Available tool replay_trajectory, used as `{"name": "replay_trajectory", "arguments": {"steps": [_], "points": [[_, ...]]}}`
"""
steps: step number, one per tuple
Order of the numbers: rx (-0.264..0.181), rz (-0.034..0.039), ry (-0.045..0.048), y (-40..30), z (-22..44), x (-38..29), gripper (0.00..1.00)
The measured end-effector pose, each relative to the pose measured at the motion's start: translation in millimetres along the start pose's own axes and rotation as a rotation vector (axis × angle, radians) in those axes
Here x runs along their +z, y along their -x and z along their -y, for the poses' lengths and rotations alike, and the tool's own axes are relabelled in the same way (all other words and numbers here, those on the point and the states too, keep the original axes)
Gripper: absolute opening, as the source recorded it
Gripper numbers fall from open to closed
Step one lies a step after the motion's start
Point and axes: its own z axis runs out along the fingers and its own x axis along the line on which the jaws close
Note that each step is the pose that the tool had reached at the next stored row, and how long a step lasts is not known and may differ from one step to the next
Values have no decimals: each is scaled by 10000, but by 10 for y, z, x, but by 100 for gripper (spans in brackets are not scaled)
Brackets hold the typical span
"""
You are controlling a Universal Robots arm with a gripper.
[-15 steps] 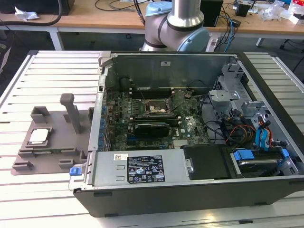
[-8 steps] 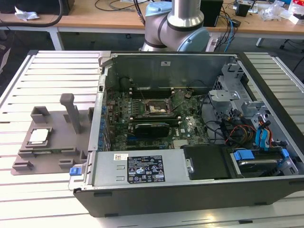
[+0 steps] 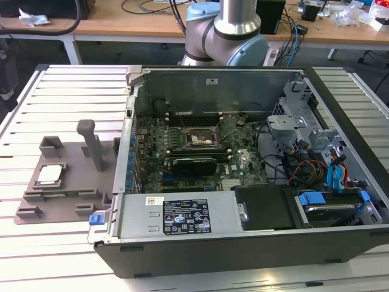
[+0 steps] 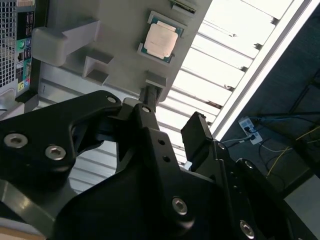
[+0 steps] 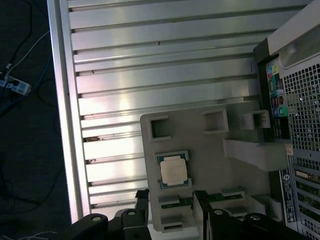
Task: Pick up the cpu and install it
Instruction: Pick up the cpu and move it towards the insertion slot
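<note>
Your gripper hangs above the grey plastic tray. Its two black fingers are spread apart with nothing between them. In both wrist views the cpu lies flat in a square recess of the tray, silver top up, apart from the fingertips. In the second wrist view the gripper's body covers part of the tray.

In the exterior view the tray rests on a slatted metal table, just beside an open computer case, on the exterior view's left. An upright post stands on the tray between the cpu and the case wall. Bare slats run around the tray on the sides away from the case, out to the table's edge.

Inside the case, the motherboard socket sits among dark boards and is open from above. You cannot tell how its frame stands. Cables and a drive cage crowd the exterior view's right.

Behind the case the arm rises and is cut off by the picture's edge. A wooden desk lies beyond it.
</note>
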Motion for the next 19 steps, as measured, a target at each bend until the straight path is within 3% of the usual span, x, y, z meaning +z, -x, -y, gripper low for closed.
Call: {"name": "replay_trajectory", "arguments": {"steps": [8, 19], "points": [[0, -1, -2, -2, 2, 104, 48], [0, 0, -2, -4, 3, 147, 48]]}}
